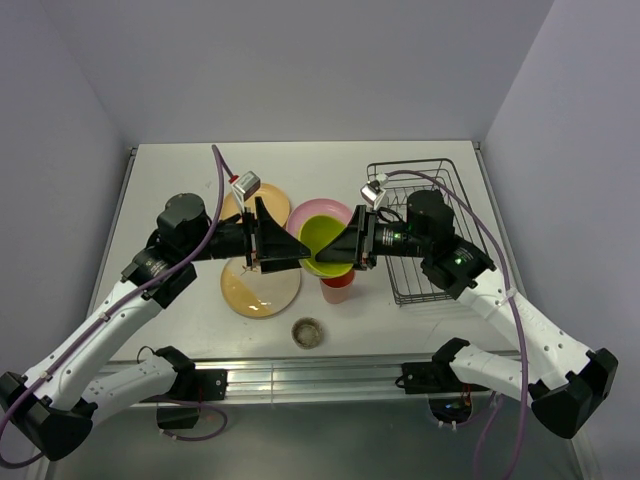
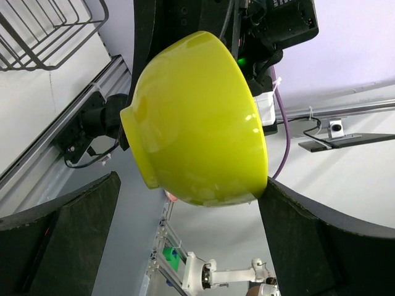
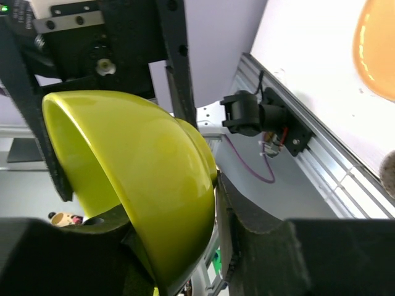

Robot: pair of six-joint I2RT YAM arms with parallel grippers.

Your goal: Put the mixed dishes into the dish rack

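The lime-green bowl (image 1: 322, 238) hangs tilted on its side above the table centre. My right gripper (image 1: 337, 252) is shut on its rim, one finger inside and one outside, as the right wrist view (image 3: 179, 209) shows on the bowl (image 3: 142, 179). My left gripper (image 1: 298, 250) is open and faces the bowl's underside (image 2: 197, 117); one fingertip (image 2: 271, 197) touches the bowl's edge and the other stands apart. The dish rack (image 1: 440, 180) stands empty at the right. The pink plate (image 1: 318, 212), pink cup (image 1: 338, 288), orange plate (image 1: 262, 288) and speckled grey bowl (image 1: 308, 332) rest on the table.
A yellowish plate (image 1: 240, 205) lies partly hidden behind my left gripper. The metal rail (image 1: 330, 372) runs along the near table edge. Walls close the table at the back and on both sides. A corner of the rack (image 2: 43, 31) shows in the left wrist view.
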